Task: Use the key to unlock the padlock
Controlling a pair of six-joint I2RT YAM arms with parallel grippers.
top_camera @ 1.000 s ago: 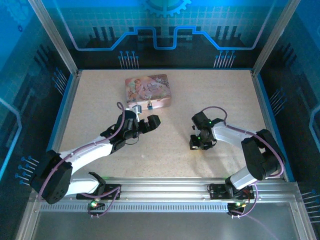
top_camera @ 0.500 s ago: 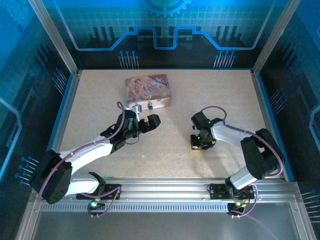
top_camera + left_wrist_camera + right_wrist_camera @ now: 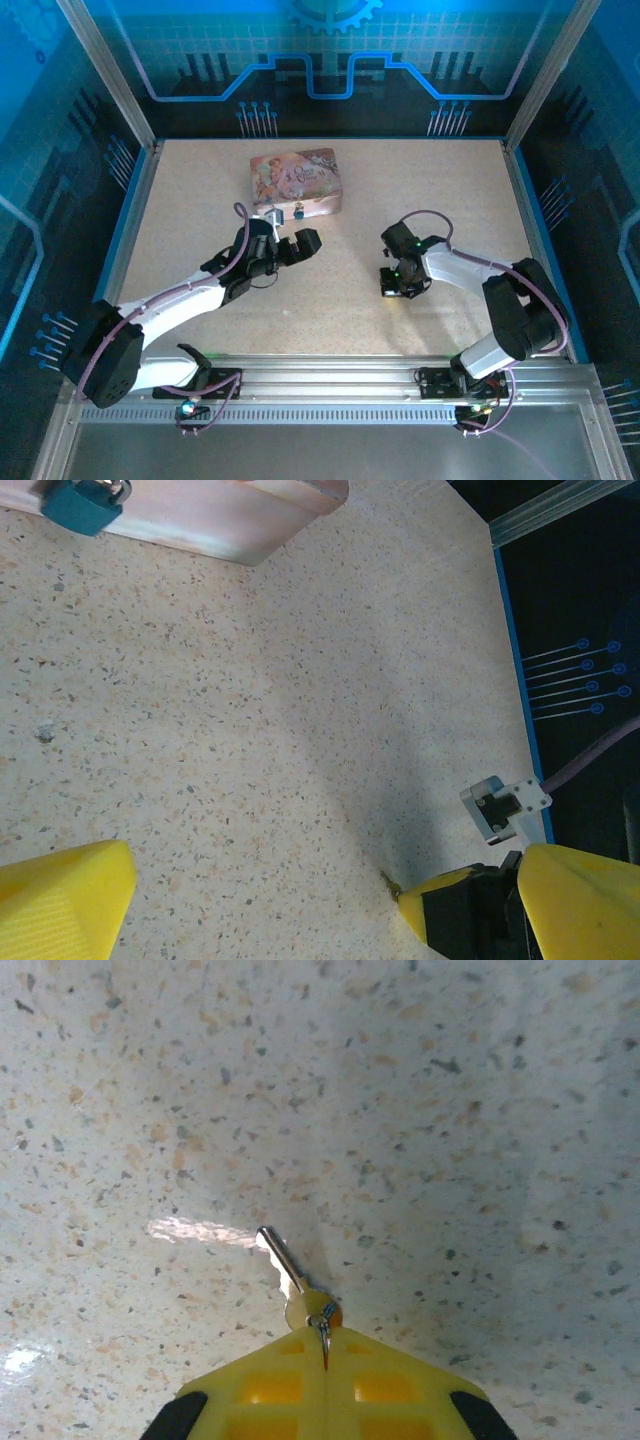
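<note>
Top camera first: my left end effector (image 3: 285, 238) hangs just in front of the pink tin (image 3: 297, 180), jaws spread wide and gripping nothing. The padlock (image 3: 299, 213) is that tiny blue speck on the tin's near side, just beside the left fingers. Over on the right half of the worktop (image 3: 440, 180), the right end effector (image 3: 400, 286) points down at the surface, well apart from the tin.

Left wrist cam: the two yellow fingers (image 3: 60, 905) sit in the bottom corners, far apart, with bare speckled worktop between them. The padlock is up in the top left corner, sitting against the tin's side wall, with a bit of silvery shackle showing at its edge. Low on the right I can see the yellow tip of the other arm's end effector down at the worktop.

Right wrist cam: this end effector is clenched, with the yellow fingertips pressed together on the head end of the key (image 3: 290, 1278). The blade pokes out ahead of the tips, low over the worktop. I can't tell whether its tip is actually touching the surface.
</note>
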